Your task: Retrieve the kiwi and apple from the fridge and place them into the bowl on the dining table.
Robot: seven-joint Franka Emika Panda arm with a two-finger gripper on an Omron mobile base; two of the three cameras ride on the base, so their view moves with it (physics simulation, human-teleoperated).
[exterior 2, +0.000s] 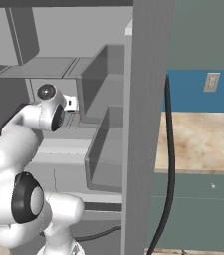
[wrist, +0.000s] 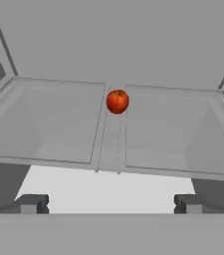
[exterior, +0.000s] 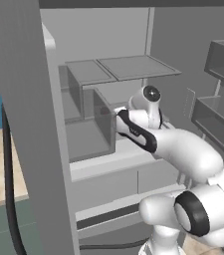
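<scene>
One apple [wrist: 117, 101] sits in the fridge [exterior: 108, 64], at the back edge between two clear drawers. There are two drawers, left [wrist: 44, 124] and right [wrist: 175, 132], and one arm [exterior: 183, 149].

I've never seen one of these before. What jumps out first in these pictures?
A red apple sits alone deep inside the grey fridge, between two clear bins. The white arm reaches into the open fridge, its gripper wide open and short of the fruit.

Glossy white rounded arm [exterior: 183, 149] segments, black joint rings, small dark grey fingers [wrist: 31, 203]
</scene>
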